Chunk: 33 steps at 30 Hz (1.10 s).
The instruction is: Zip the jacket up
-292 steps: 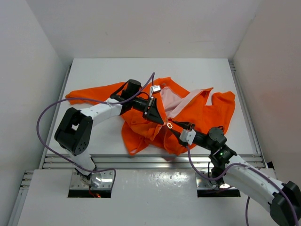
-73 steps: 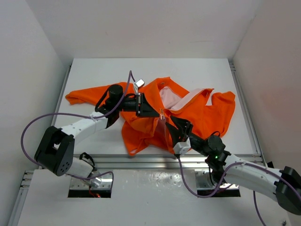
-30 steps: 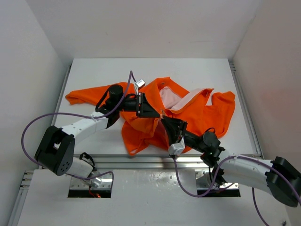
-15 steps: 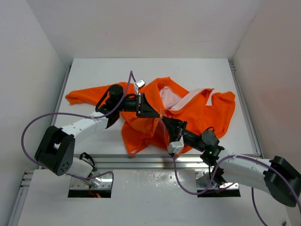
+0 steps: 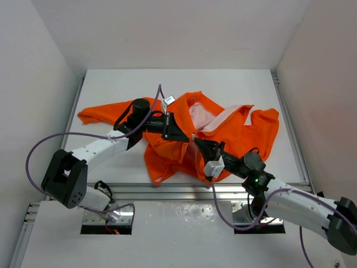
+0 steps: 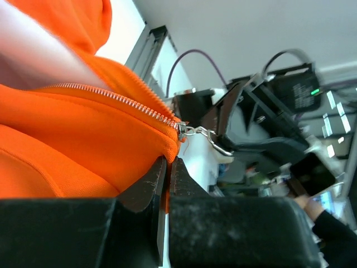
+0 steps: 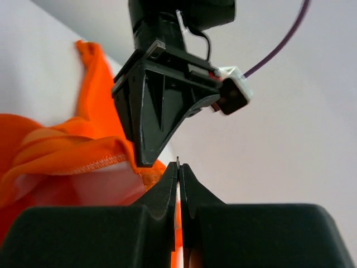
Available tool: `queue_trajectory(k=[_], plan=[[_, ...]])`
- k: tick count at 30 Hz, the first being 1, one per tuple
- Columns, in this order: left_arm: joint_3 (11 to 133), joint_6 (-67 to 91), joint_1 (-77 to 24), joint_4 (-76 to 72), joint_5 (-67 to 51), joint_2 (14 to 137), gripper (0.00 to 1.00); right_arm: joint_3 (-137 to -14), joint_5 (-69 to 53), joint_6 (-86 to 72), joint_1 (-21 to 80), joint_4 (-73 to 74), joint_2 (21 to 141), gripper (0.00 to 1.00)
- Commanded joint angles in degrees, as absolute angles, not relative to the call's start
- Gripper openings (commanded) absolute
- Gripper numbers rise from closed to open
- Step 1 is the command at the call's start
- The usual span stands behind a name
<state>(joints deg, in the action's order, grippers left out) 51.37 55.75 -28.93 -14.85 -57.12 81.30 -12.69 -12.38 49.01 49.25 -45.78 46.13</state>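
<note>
The orange jacket point(image 5: 234, 134) lies crumpled in the middle of the white table, its pale lining point(image 5: 201, 117) showing. My left gripper point(image 5: 188, 135) is shut on the jacket's front edge point(image 6: 83, 134), just under the end of the metal zipper teeth point(image 6: 111, 97). My right gripper point(image 5: 196, 141) meets it tip to tip from the near side. The right jaws stand together point(image 7: 178, 166) with a thin metal sliver poking out between their tips. In the left wrist view the ring-shaped zipper pull point(image 6: 209, 137) runs from the slider into the right gripper's dark fingers point(image 6: 262, 148).
One orange sleeve point(image 5: 100, 114) stretches to the table's left side. Metal rails point(image 5: 167, 190) run along the near table edge. White walls enclose the table point(image 5: 122, 84) on three sides. Purple cables point(image 5: 39, 151) loop from both arms.
My right gripper has closed onto the zipper pull, and its arm has risen slightly. The left gripper keeps its hold in nearly the same place.
</note>
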Motion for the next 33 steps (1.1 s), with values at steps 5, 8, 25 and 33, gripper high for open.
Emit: queue_trajectory(k=[5,8,25,33], plan=[[53.79,40.55,-29.71,-9.24,-55.72,78.93,0.00,-25.91,-9.86,26.92,49.13,-16.11,40.17,0.00],[53.79,33.61,-30.40,-6.25,-56.33,78.14,0.00,-30.66,-9.32,17.33,48.43,-7.13,40.87,0.00],[53.79,-0.33,-41.13,11.68,-58.10,72.95,0.00,-42.09,-21.27,-19.24,27.16,1.85,53.34,0.00],[54.32,-10.54,-43.77,20.29,-61.25,72.42,0.00,-43.68,-20.22,-18.72,23.73,-1.32,57.21,0.00]])
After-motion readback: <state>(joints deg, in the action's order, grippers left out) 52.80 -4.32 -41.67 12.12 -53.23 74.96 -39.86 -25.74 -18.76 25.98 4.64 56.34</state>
